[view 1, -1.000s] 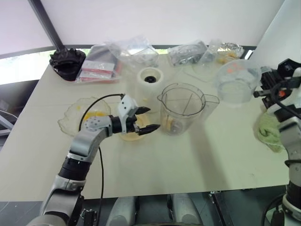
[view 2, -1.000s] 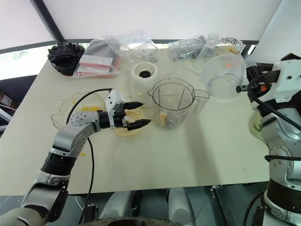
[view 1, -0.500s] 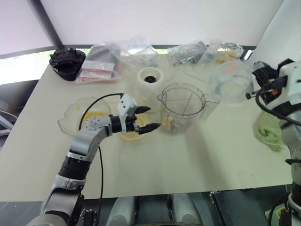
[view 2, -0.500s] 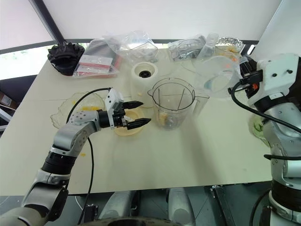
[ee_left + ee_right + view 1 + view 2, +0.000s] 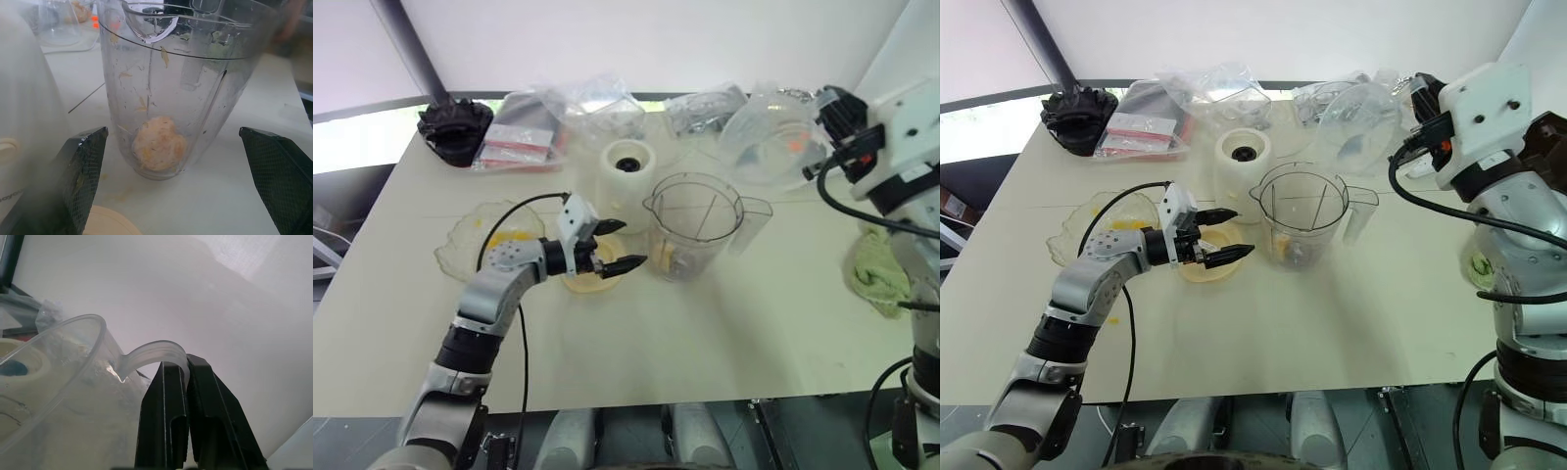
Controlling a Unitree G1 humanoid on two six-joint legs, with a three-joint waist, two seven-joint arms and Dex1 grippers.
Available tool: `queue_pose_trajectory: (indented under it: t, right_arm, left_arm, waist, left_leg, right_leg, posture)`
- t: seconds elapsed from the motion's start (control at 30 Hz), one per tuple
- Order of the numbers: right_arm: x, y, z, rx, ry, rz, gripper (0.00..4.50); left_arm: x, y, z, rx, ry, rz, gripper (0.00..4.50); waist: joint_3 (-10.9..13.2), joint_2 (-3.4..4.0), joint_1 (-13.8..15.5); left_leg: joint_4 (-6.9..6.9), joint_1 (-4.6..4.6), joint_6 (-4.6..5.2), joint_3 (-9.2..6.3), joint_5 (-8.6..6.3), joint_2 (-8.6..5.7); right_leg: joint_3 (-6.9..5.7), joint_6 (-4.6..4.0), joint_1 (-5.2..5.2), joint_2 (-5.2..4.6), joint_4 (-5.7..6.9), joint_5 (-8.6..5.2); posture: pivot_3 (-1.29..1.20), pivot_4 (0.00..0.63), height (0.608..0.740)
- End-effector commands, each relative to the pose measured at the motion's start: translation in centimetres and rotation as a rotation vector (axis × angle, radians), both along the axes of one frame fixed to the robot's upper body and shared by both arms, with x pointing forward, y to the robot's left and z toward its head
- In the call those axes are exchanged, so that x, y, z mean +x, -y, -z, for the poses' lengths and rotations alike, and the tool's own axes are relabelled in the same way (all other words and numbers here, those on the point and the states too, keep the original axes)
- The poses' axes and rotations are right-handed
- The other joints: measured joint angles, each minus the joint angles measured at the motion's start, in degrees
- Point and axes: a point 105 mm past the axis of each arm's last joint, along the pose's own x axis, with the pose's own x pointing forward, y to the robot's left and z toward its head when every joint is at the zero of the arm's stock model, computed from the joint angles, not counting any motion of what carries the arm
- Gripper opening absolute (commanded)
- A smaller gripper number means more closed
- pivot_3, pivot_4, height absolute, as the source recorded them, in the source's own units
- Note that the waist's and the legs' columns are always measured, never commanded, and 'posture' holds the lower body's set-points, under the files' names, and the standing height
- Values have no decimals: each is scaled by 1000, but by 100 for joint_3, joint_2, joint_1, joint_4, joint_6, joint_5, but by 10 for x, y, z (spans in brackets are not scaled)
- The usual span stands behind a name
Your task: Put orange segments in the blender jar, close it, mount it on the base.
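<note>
Beside blender jar point(image 5: 693, 227): left gripper point(image 5: 618, 246) agape | right gripper point(image 5: 186, 367) pinching clear jug point(image 5: 766, 147) handle

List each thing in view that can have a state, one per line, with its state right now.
blender jar: upright on the table, uncovered, orange segments at its bottom.
base: on the table behind the jar, socket bare, jar not mounted.
cream lid: flat on the table, off the jar.
clear bowl: lifted and tilted, held by its handle.
left gripper: open, beside the jar.
right gripper: shut on the bowl's handle.
</note>
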Motion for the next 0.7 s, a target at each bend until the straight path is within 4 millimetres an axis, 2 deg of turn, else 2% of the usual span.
queue_pose_trajectory:
  t: [0.03,0.7]
  right_arm:
    - [-8,-4,-20,-54,100,-4,38]
    - [-4,-7,-12,-196,121,-5,38]
  left_arm:
    - [-3,-1,-12,-20,53,8,4500]
    - [-9,-2,-15,-38,43,26,4500]
  waist:
    - [0,0,0]
    - [0,-1,-1]
  left_leg:
    - [0,0,0,0,0,0]
    - [0,0,0,1,0,0]
  right_leg:
    - [0,0,0,0,0,0]
    - [0,0,-1,0,0,0]
  posture:
    - [0,150,740]
    - [0,150,740]
